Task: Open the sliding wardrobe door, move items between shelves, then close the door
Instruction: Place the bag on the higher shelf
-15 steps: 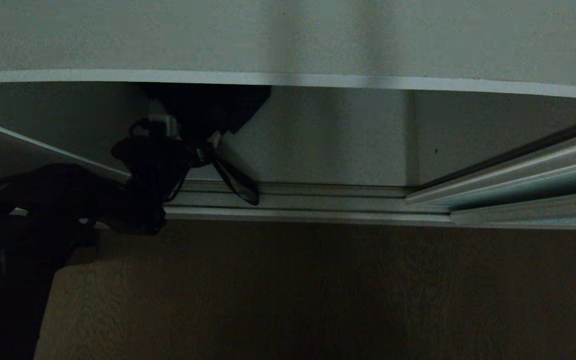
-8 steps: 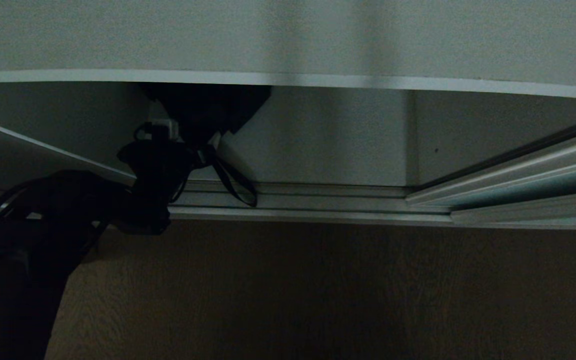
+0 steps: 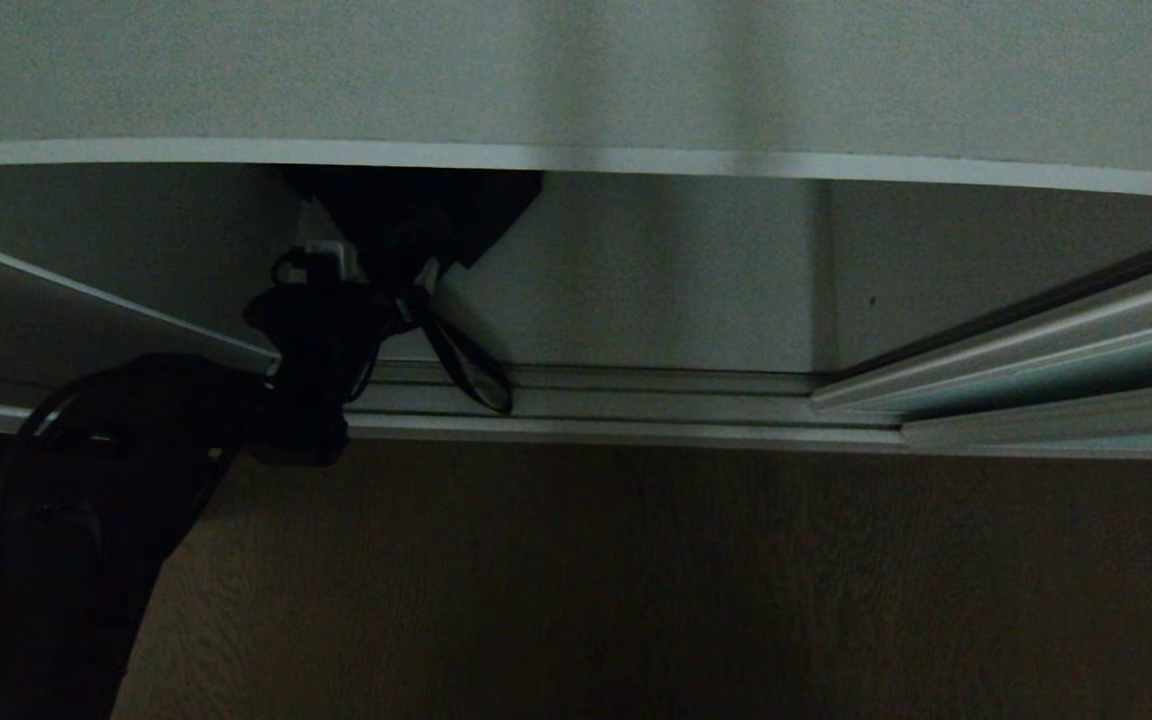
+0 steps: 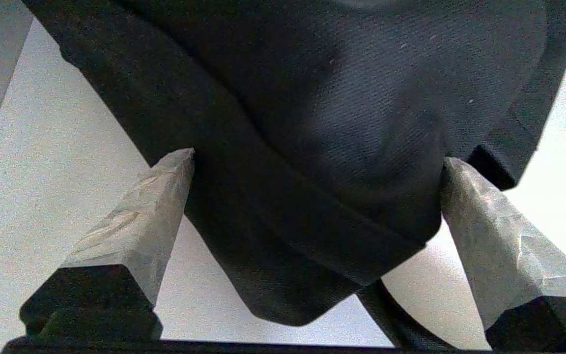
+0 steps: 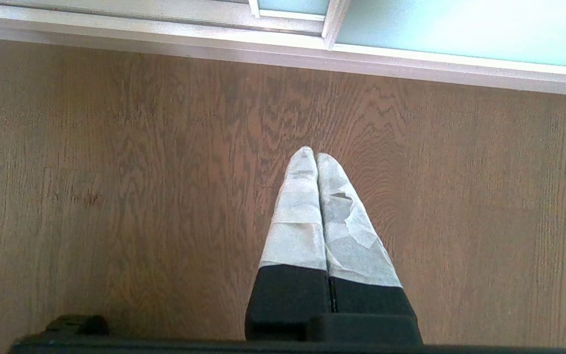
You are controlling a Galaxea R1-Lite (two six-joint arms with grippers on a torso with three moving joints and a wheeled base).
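The black fabric bag (image 4: 322, 147) lies in the wardrobe's lower compartment, just under the front edge of the shelf (image 3: 576, 158) above it, its rounded corner bulging between the two pale fingers (image 4: 155, 206) of the left gripper (image 4: 312, 167). The jaws stand wide apart with the cloth filling the gap and touching both pads; whether they press it or merely bracket it cannot be told, though the wide spread suggests a loose hold or none. A loop of strap (image 3: 471, 370) hangs from the bag over the silver floor track (image 3: 636, 400), probably because nothing supports it there. The sliding wardrobe door (image 3: 1066, 375) sits pushed to the right, leaving the opening free for the arm. The right gripper (image 5: 316, 162) is parked over the wooden floor (image 5: 116, 196) with its jaws pressed together on nothing. No label or writing is readable on the bag.
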